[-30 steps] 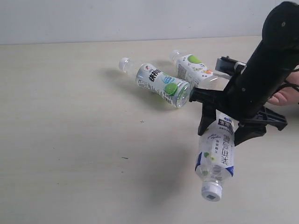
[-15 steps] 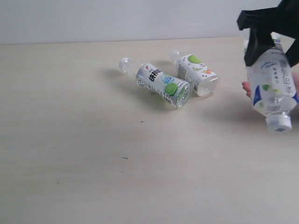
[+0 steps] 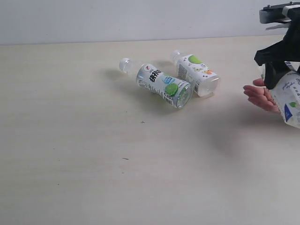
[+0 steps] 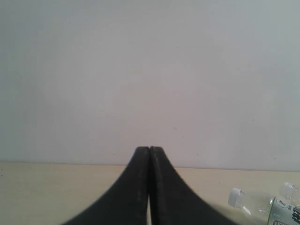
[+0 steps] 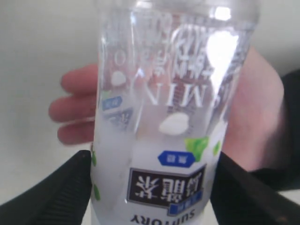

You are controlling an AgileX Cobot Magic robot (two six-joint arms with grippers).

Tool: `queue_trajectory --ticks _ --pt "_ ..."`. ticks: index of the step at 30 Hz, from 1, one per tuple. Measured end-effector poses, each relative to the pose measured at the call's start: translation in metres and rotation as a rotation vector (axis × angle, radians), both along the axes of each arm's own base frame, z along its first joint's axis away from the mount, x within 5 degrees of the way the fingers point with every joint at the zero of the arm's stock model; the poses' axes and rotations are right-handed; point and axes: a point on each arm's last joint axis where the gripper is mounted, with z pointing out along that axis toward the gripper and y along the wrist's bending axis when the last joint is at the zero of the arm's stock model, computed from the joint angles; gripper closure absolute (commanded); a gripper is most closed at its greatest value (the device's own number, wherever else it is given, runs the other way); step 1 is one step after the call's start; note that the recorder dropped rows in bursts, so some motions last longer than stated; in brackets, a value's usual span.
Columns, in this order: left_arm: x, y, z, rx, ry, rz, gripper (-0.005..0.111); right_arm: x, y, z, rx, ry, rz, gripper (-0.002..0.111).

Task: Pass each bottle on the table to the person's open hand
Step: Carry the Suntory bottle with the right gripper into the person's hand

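**Bottle meets hand:** The right gripper (image 5: 154, 161) of a 2-armed robot grips a blue-labelled bottle (image 3: 291, 99) above the table (image 3: 93, 154). Its 2 black fingers (image 5: 65, 192) are spread wide and pressed against opposite sides of the clear plastic body. The bottle hangs tilted at the right margin of the exterior view, its lower end cut off by the frame, directly beside the person's open hand (image 3: 259, 96). In the right wrist view the palm and 3 fingers of that hand show behind and through the bottle, with a dark sleeve at the wrist. Whether plastic meets skin cannot be told. The hand is held open, fingers together, above the tabletop.

2 more bottles lie on their sides near the table's edge along the wall (image 3: 140, 18), right of that edge's middle. The green-labelled bottle (image 3: 159, 83) points its white cap towards the wall and its base towards the camera. The white-labelled bottle (image 3: 194, 71), marked with green and orange patches, lies just beside it on the side nearer the hand, cap also towards the wall. They sit so close that contact is unclear. Both are well apart from the hand.

The left gripper (image 4: 149, 154) hovers over the table, jaws pressed together with nothing between them. White-capped bottle necks show beyond it in the left wrist view.
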Motion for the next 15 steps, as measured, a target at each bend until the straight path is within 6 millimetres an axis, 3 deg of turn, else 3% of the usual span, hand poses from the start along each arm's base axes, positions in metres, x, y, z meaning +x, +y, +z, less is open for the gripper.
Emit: queue_trajectory --ticks 8,15 --pt "0.000 0.000 0.000 0.000 0.000 0.000 0.107 0.021 0.003 -0.026 -0.004 -0.071 0.016 0.108" --pt "0.000 0.000 0.000 0.000 0.000 0.000 0.107 0.024 0.003 -0.031 -0.010 -0.075 0.021 0.103"
